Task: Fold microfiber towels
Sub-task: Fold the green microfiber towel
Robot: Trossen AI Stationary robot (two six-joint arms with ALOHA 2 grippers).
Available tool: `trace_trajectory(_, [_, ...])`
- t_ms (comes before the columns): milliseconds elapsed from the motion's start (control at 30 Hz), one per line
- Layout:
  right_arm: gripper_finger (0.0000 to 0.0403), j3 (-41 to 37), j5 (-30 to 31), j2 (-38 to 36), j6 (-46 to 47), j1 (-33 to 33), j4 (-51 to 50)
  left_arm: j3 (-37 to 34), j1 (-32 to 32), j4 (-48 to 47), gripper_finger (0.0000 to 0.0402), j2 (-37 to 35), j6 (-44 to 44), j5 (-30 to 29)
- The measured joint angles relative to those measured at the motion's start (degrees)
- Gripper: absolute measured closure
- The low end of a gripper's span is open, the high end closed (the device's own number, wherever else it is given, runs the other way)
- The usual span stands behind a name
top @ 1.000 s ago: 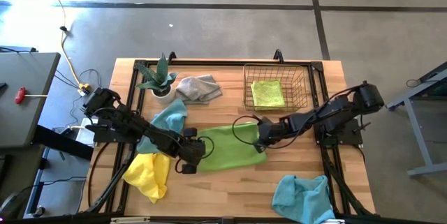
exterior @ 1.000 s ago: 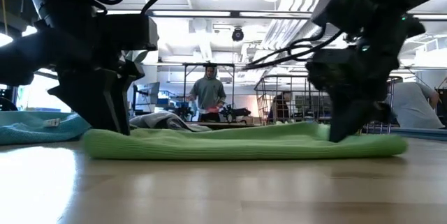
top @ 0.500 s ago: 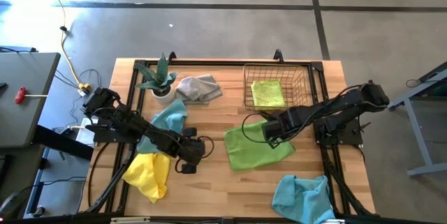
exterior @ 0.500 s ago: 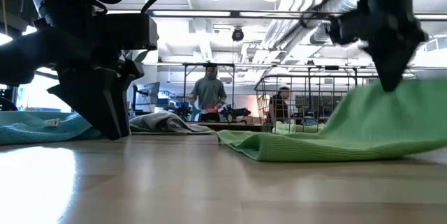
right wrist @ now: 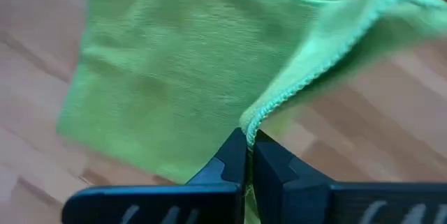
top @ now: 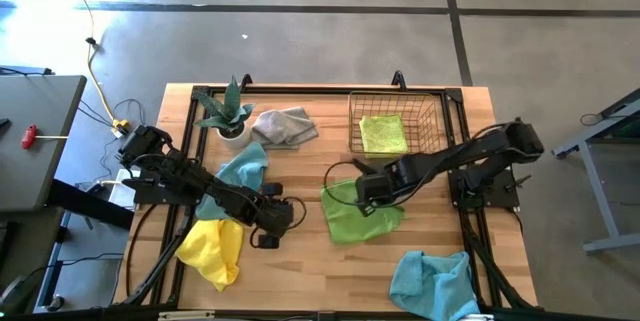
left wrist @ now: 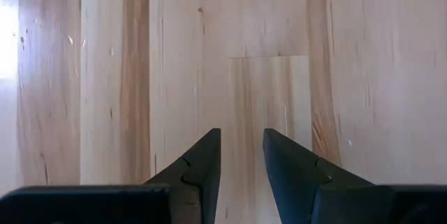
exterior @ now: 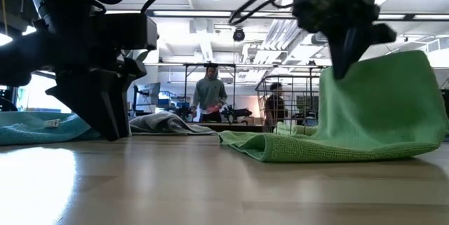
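Right gripper [top: 362,193]: my jaws are pinched tight on the green towel's [top: 356,213] hem, mid-table, lifting one side.
Left gripper [left wrist: 239,155]: parted a little, holding nothing, over bare wood, well apart from that towel.
Surface: I see a pale wooden table [top: 300,266]; concrete floor around it.
Room: open workshop behind, a person [exterior: 210,93] standing far off.
Towel lie: raised side stands up under my gripper, the rest flat; long axis I cannot tell.
Other towels: second green one in the basket [top: 395,126].
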Motion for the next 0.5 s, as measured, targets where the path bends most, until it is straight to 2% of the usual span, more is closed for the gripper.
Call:
trace_trajectory(233, [0.0403, 1.1, -2.84, 6.23, 0.14, 0.03, 10.26, 0.0, 0.0, 0.01, 0.0303, -0.01, 4.68, 0.0])
trace_trajectory(500, [0.0403, 8.1, -2.69, 12.9, -1.89, 0.03, 11.52, 0.0, 0.0, 0.24, 0.0303, -0.02, 6.74, 0.0])
